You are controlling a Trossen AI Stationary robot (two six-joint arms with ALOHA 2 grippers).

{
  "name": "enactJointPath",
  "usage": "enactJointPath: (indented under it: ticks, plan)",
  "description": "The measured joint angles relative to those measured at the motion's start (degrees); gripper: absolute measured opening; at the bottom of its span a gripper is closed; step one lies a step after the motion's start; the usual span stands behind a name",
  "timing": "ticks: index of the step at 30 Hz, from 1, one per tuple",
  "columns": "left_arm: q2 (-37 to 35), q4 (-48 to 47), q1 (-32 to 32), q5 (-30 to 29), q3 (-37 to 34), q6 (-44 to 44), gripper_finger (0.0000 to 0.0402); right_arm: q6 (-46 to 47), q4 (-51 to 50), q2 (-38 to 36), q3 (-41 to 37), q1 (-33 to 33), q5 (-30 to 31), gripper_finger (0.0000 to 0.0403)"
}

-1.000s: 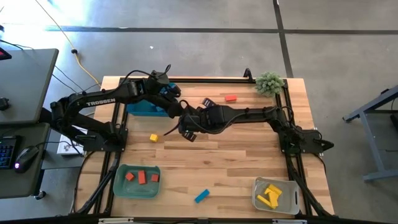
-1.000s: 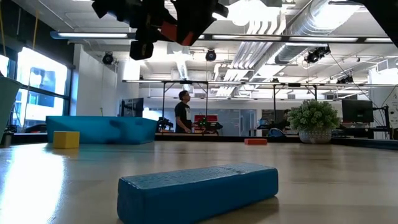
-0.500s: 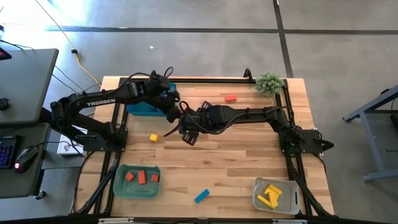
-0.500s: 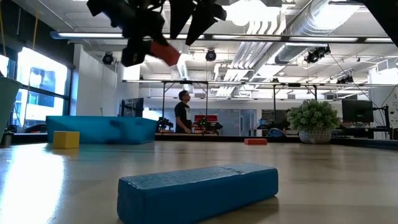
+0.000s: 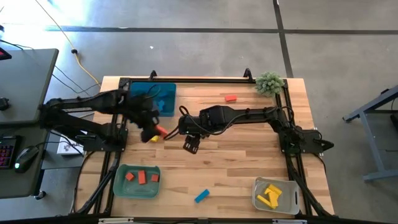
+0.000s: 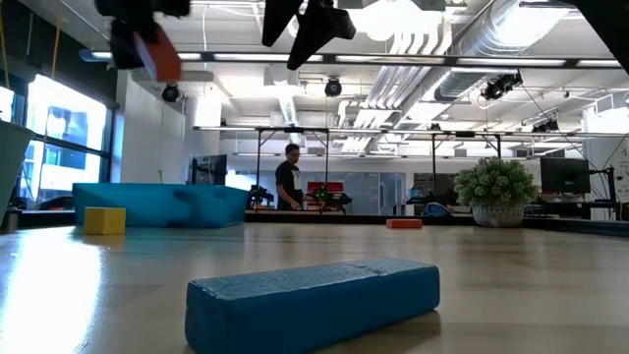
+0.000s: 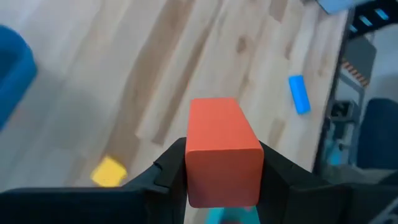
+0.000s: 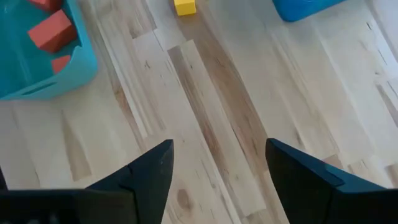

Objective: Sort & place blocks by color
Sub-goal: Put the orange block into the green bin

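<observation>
My left gripper [image 5: 155, 130] is shut on a red-orange block [image 7: 222, 149] and holds it high above the table, beside a yellow block [image 7: 109, 171] that lies flat on the wood. Just to its right, my right gripper [image 5: 189, 144] hangs open over bare wood [image 8: 217, 168] with nothing between its fingers. A blue block [image 6: 313, 300] lies flat near the table's front edge. Another red-orange block [image 5: 231, 98] lies at the far side. My left gripper pinches the red-orange block by two opposite sides [image 7: 189, 163] between its two fingers. The block's free end [image 7: 214, 115] sticks out ahead of the fingertips. It is lifted clear of the table and shows tilted in the low view [image 6: 157, 54].
A blue bin [image 5: 152, 99] stands at the far left. A green bin [image 5: 121, 186] with red-orange blocks stands at the near left, and a clear bin [image 5: 292, 202] with yellow blocks at the near right. A small plant [image 5: 269, 82] stands at the far right corner.
Both grippers held the red-orange block together near the blue bin. My right gripper has opened and let go, then shifted slightly toward the near edge. My left gripper has carried the block toward the table's left and near edges, still lifted clear.
</observation>
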Motion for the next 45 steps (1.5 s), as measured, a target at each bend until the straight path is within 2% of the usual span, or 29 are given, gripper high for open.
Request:
enactJointPath:
  ticks: [6,12,16,20,25,33,38,42,45]
  plan:
    - [-5.61,-5.72,-9.60,-4.35,0.00,-5.94,0.0111,0.52,0.82,-0.01,0.00,0.00,0.04,0.0242]
    - [-7.17,-9.19,-20.30,-9.21,0.00,-10.60,0.0111,4.66,2.89,-0.01,0.00,0.00,0.25,0.0242]
    - [-7.00,-9.52,-27.44,-9.64,-0.40,-13.27,0.0111,6.41,3.06,0.01,0.00,0.00,0.26,0.0242]
    - [-6.87,-9.00,-34.26,-9.62,-3.79,-17.18,0.0112,7.85,3.06,-0.01,0.00,0.00,0.28,0.0242]
    - [-6.87,-7.89,-41.25,-9.64,-8.18,-26.01,0.0112,7.85,3.04,0.00,0.00,0.25,0.34,0.0242]
    - [-6.72,-1.36,-50.89,-9.62,-12.50,-40.25,0.0113,7.83,3.04,0.01,0.00,0.39,-0.14,0.0242]
    - [-4.94,3.98,-55.62,-10.44,-15.72,-45.66,0.0114,7.52,2.99,0.01,0.00,0.70,-0.56,0.0242]
    - [-2.39,5.17,-58.55,-11.63,-16.96,-49.90,0.0122,5.45,2.97,0.01,0.00,1.33,-5.60,0.0242]
    - [-0.28,5.64,-59.80,-12.89,-16.96,-52.05,0.0131,2.86,2.96,0.01,0.00,1.98,-7.11,0.0242]
